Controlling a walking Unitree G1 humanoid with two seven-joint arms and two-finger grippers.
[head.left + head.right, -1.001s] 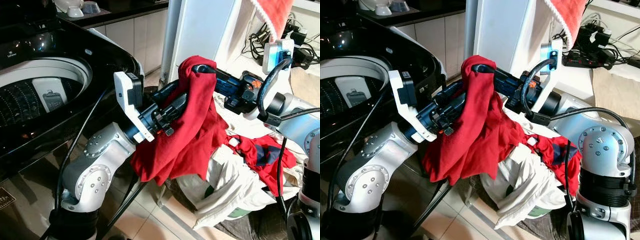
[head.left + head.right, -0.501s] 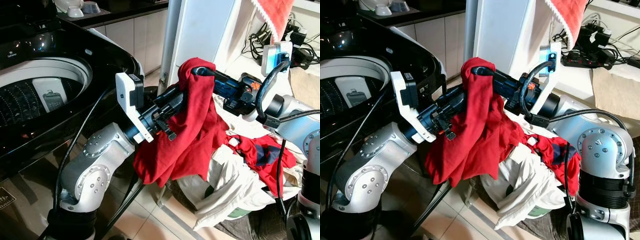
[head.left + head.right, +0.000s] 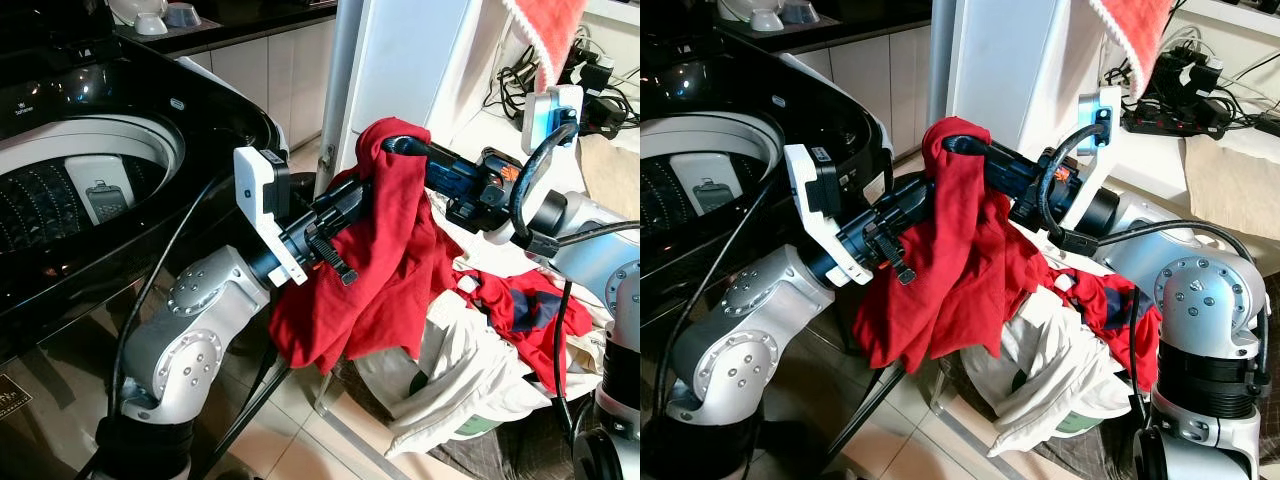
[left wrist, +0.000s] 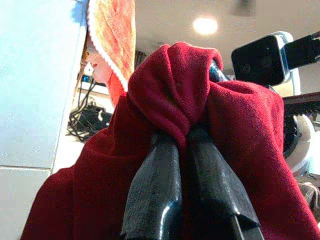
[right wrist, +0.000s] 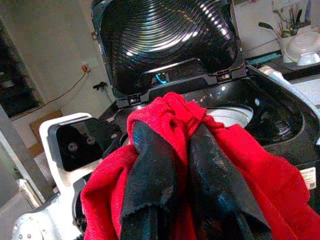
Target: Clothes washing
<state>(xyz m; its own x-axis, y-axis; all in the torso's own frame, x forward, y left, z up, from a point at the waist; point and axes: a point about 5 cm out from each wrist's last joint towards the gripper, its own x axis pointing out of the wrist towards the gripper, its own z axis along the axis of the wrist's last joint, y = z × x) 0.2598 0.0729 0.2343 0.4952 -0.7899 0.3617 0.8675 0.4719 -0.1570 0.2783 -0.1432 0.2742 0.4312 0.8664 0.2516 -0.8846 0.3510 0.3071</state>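
Left eye view shows you two hands, left hand (image 4: 182,150) and right hand (image 5: 182,145), both pinching one red garment (image 3: 390,250) beside one washing machine (image 3: 90,170)

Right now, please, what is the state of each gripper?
Left gripper: shut on the red garment.
Right gripper: shut on the same red garment, above the laundry pile.

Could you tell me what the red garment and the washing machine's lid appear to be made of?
Red garment: a soft, matte knit, probably cotton or fleece; it drapes in folds and shows a fuzzy nap where the left claw and right claw pinch it. Washing machine's lid: glossy black, likely plastic or tinted glass; it throws bright rippled reflections.
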